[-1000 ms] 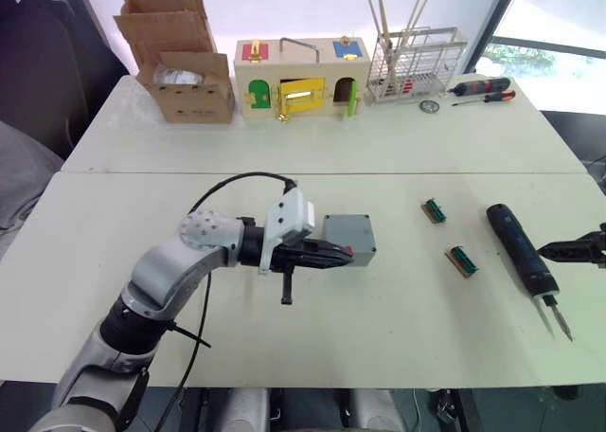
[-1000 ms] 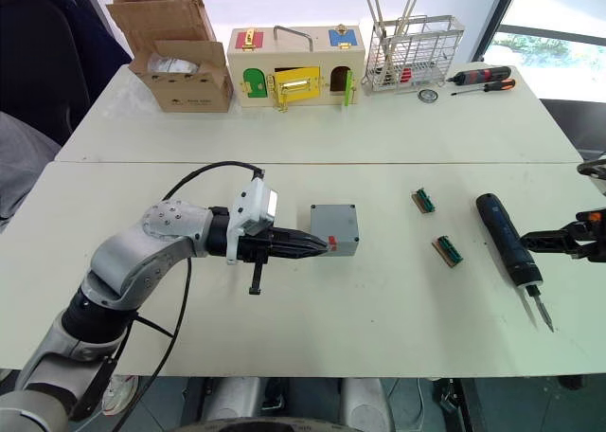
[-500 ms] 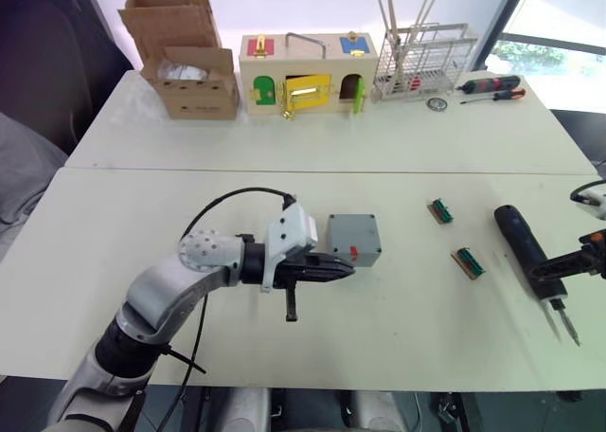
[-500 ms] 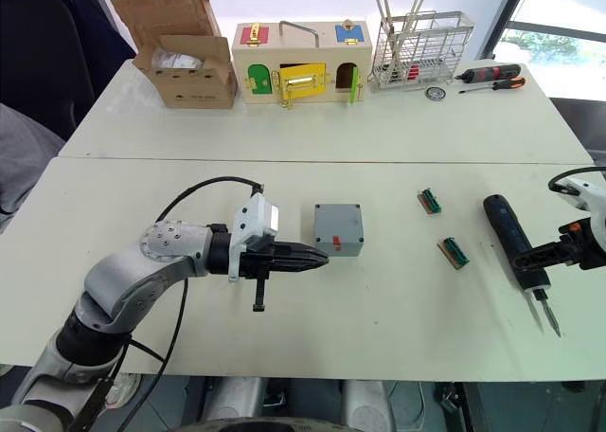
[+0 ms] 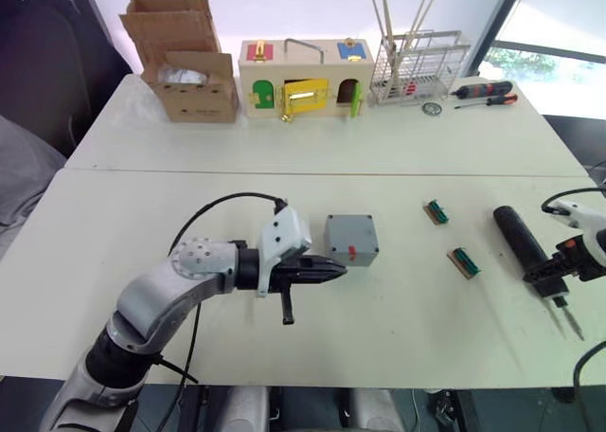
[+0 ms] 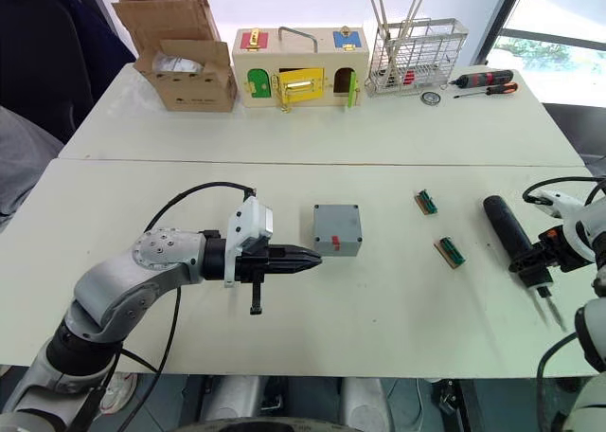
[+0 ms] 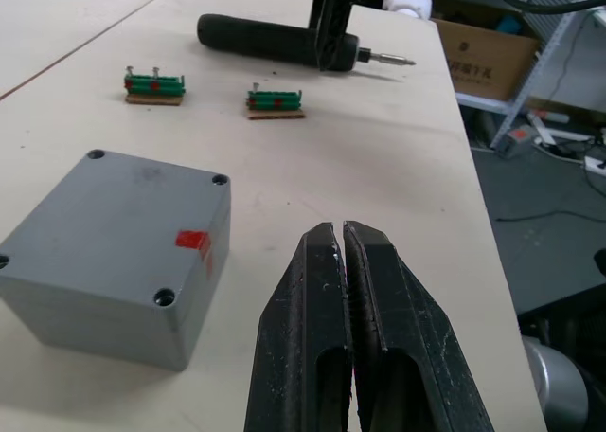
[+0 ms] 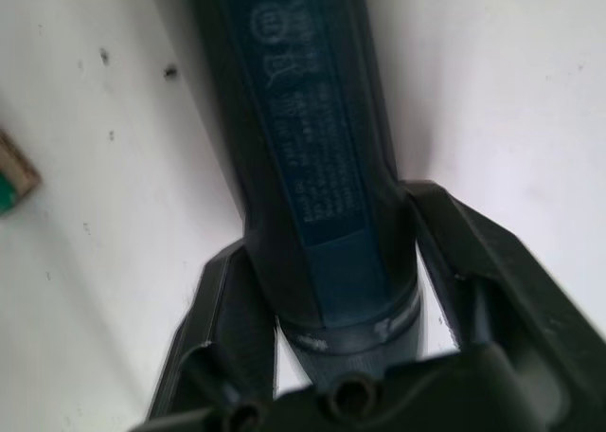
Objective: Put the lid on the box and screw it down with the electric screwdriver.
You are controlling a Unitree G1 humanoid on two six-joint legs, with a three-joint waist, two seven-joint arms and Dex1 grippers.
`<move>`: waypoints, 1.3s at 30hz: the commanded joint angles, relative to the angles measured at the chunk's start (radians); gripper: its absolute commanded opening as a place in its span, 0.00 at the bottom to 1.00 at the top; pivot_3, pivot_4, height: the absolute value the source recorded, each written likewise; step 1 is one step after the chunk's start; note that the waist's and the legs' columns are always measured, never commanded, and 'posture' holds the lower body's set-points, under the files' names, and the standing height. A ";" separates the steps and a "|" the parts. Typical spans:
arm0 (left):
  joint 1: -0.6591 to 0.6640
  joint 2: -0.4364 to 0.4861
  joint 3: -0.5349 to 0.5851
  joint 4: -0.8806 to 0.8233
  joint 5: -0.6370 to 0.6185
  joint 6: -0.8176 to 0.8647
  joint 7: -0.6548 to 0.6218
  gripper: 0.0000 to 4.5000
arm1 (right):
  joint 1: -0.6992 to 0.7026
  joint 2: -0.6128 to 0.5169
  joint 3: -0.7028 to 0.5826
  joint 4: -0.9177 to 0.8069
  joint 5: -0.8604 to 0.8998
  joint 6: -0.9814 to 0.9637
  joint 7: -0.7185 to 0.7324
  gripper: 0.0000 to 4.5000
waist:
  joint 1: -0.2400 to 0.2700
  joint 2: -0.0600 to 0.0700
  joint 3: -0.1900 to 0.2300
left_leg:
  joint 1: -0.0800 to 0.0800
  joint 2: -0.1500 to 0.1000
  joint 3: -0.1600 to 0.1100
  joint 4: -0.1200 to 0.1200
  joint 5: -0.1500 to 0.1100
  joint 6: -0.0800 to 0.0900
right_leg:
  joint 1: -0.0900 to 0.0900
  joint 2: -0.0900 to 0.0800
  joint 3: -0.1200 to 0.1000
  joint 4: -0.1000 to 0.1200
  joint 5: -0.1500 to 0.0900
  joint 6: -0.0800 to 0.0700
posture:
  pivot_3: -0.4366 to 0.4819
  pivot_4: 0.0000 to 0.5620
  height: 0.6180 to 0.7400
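Nearest to me on the left, my left gripper [image 7: 343, 252] has its two black fingers pressed together and holds nothing. It sits low over the white table [image 5: 398, 328], its tip just beside the grey junction box [image 5: 351, 239] on the side with the red mark. I read that as parking it close, ready to steady the box during screwing.

The lid [image 7: 109, 205] looks to be on the box already: its flat top carries screw holes at the corners, and I can't tell whether any screw is driven home.

Over on my right, the right gripper [image 8: 331, 290] straddles the electric screwdriver [image 6: 511, 233] near its bit end, one finger on each side of the dark barrel. The tool lies flat on the table, bit toward me. The fingers are close against the barrel, but I cannot tell if they are clamped or only bracketing it. Taking it low near the bit should give better aim on a screw head.

Between box and screwdriver lie two small green terminal blocks [image 5: 462, 261], well clear of both.

Farthest off stand a cardboard box [image 5: 189, 67], a wooden box with coloured doors [image 5: 303, 77], a wire rack [image 5: 417, 63] and hand screwdrivers [image 5: 485, 93].
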 commanded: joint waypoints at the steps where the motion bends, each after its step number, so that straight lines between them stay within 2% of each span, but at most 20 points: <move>1: 0.005 0.008 0.023 -0.040 -0.012 -0.002 0.009 0.02 | -0.001 0.024 0.016 0.054 -0.057 -0.043 0.025 0.40 | 0.002 -0.001 0.000 | 0.000 0.000 0.000 0.000 0.002 -0.003 | 0.000 0.000 0.000 0.000 0.000 0.000 | 0.48 0.27 0.91; 6: 0.004 0.017 0.029 -0.023 -0.005 -0.012 0.005 0.02 | -0.010 0.043 -0.017 0.088 -0.088 -0.072 0.001 0.40 | 0.002 -0.003 -0.002 | 0.000 0.000 0.000 0.000 0.002 -0.004 | 0.001 -0.001 0.000 0.000 0.000 0.000 | 0.48 0.27 0.91; 10: -0.031 0.046 0.049 0.048 0.007 -0.042 -0.041 0.02 | -0.101 0.022 -0.145 0.083 -0.046 -0.134 -0.120 0.40 | -0.002 -0.004 -0.002 | 0.001 -0.001 0.000 0.000 0.002 -0.005 | 0.001 -0.005 0.000 0.000 0.000 -0.001 | 0.48 0.27 0.91; 11: -0.048 0.055 0.055 0.079 0.008 -0.054 -0.063 0.02 | -0.145 0.007 -0.186 0.072 -0.031 -0.144 -0.152 0.40 | -0.005 -0.001 -0.001 | 0.001 -0.001 0.000 0.000 0.002 -0.005 | 0.001 -0.005 0.000 0.000 0.001 -0.001 | 0.48 0.27 0.91; 14: -0.081 0.078 0.059 0.158 0.022 -0.096 -0.121 0.02 | -0.242 -0.017 -0.275 0.043 0.010 -0.115 -0.188 0.40 | -0.009 0.018 0.006 | 0.000 -0.004 0.006 0.000 0.001 -0.006 | -0.004 -0.006 0.005 0.001 0.001 -0.002 | 0.48 0.27 0.91; 15: -0.092 0.087 0.055 0.183 0.033 -0.113 -0.140 0.02 | -0.263 -0.023 -0.301 0.022 0.021 -0.095 -0.199 0.40 | -0.007 0.019 0.007 | -0.001 -0.005 0.007 -0.002 0.002 -0.004 | -0.006 -0.006 0.006 0.001 0.001 -0.001 | 0.48 0.27 0.91; 18: -0.158 0.089 0.044 0.286 0.066 -0.160 -0.194 0.02 | -0.262 -0.037 -0.481 -0.197 0.157 0.108 -0.225 0.40 | 0.007 0.020 0.007 | -0.003 0.000 0.006 -0.005 0.003 -0.006 | -0.010 -0.002 0.002 0.003 0.003 0.004 | 0.48 0.27 0.91; 20: -0.207 0.063 0.047 0.353 0.071 -0.173 -0.213 0.02 | -0.132 0.071 -0.738 -0.516 0.312 0.232 -0.300 0.40 | 0.011 0.019 0.007 | -0.014 0.001 0.004 -0.005 0.005 -0.009 | -0.021 -0.001 -0.001 0.005 0.003 0.004 | 0.48 0.27 0.91; 22: -0.244 0.038 0.052 0.399 0.070 -0.172 -0.224 0.02 | 0.001 0.270 -0.992 -0.863 0.449 0.252 -0.419 0.40 | 0.010 0.018 0.007 | -0.018 0.004 0.001 -0.003 0.006 -0.010 | -0.023 0.001 -0.005 0.006 0.003 0.005 | 0.48 0.27 0.91; 25: -0.273 0.019 0.053 0.432 0.071 -0.164 -0.243 0.02 | 0.114 0.550 -1.167 -1.213 0.599 0.332 -0.586 0.40 | 0.008 0.018 0.007 | -0.018 0.004 -0.001 -0.002 0.007 -0.011 | -0.022 0.001 -0.008 0.010 0.004 0.008 | 0.48 0.27 0.91; 29: -0.332 -0.045 0.032 0.461 0.057 -0.139 -0.260 0.02 | 0.256 0.838 -1.169 -1.410 0.733 0.261 -0.737 0.40 | 0.032 0.017 0.008 | -0.018 0.001 -0.002 0.000 0.009 -0.010 | -0.022 -0.001 -0.009 0.018 0.004 0.008 | 0.48 0.27 0.91; 31: -0.359 -0.083 0.009 0.481 0.076 -0.139 -0.254 0.02 | 0.310 0.914 -1.158 -1.449 0.776 0.223 -0.781 0.40 | 0.035 0.017 0.008 | -0.018 -0.001 -0.003 0.002 0.010 -0.007 | -0.020 -0.002 -0.009 0.017 0.004 0.008 | 0.48 0.27 0.91; 35: -0.396 -0.145 -0.033 0.570 0.141 -0.189 -0.254 0.02 | 0.393 0.958 -1.107 -1.500 0.831 0.165 -0.839 0.40 | 0.025 0.017 0.008 | -0.018 -0.005 -0.003 0.004 0.008 0.001 | -0.019 -0.004 -0.007 0.018 0.005 0.009 | 0.48 0.27 0.91; 39: -0.424 -0.195 -0.063 0.668 0.203 -0.233 -0.255 0.02 | 0.446 0.944 -1.044 -1.507 0.859 0.121 -0.864 0.40 | 0.018 0.017 0.008 | -0.017 -0.004 -0.003 0.002 0.011 -0.003 | -0.020 -0.003 -0.007 0.018 0.005 0.010 | 0.48 0.27 0.91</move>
